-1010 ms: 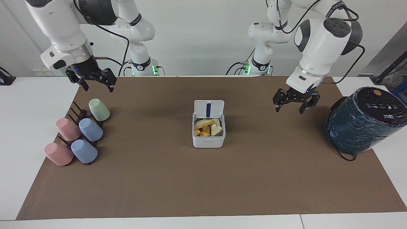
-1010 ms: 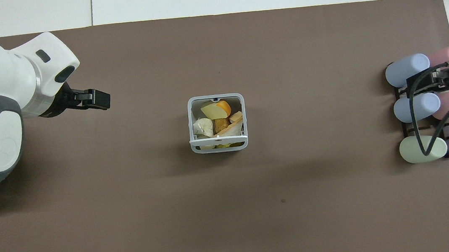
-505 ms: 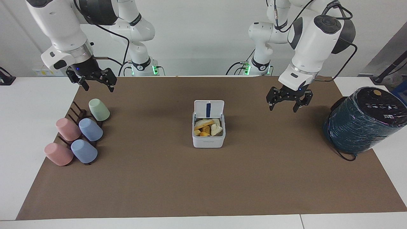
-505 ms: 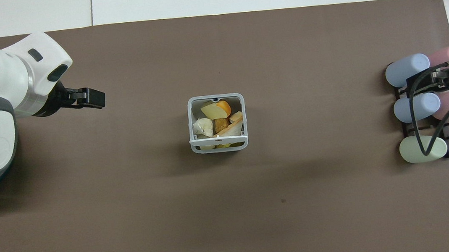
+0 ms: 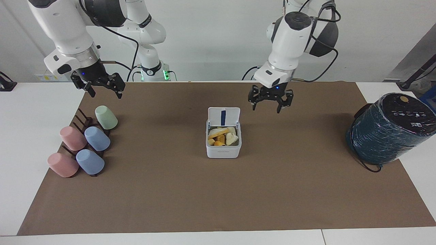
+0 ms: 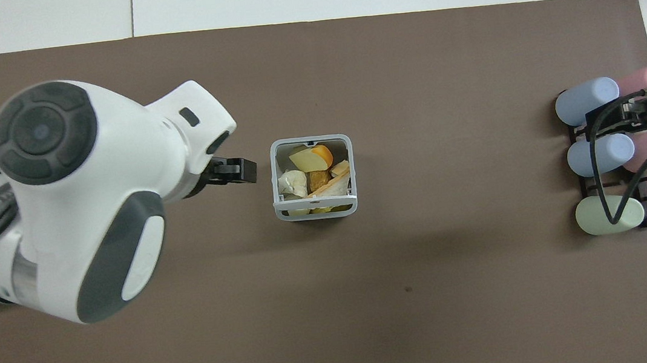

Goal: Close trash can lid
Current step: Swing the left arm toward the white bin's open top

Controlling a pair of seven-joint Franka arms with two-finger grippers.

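The small white trash can (image 5: pixel 223 152) stands mid-mat, filled with yellow and white scraps; it also shows in the overhead view (image 6: pixel 275 178). Its lid (image 5: pixel 223 116) stands upright and open on the edge nearer the robots, with the blue stripe showing; from above it is edge-on (image 6: pixel 314 199). My left gripper (image 5: pixel 266 109) is open and empty. It hangs over the mat beside the trash can toward the left arm's end, clear of the lid, and it shows from above (image 6: pixel 240 171). My right gripper (image 5: pixel 105 95) is open and waits over the cup rack (image 6: pixel 633 116).
A dark rack (image 5: pixel 81 120) with pink, blue and green cups (image 5: pixel 97 138) lies at the right arm's end (image 6: pixel 600 154). A large dark teal wrapped cylinder (image 5: pixel 388 131) stands at the left arm's end of the brown mat (image 5: pixel 218 197).
My left arm has swung from near the teal cylinder toward the trash can and now hangs close beside it. The right arm, the trash can and the lid have not moved.
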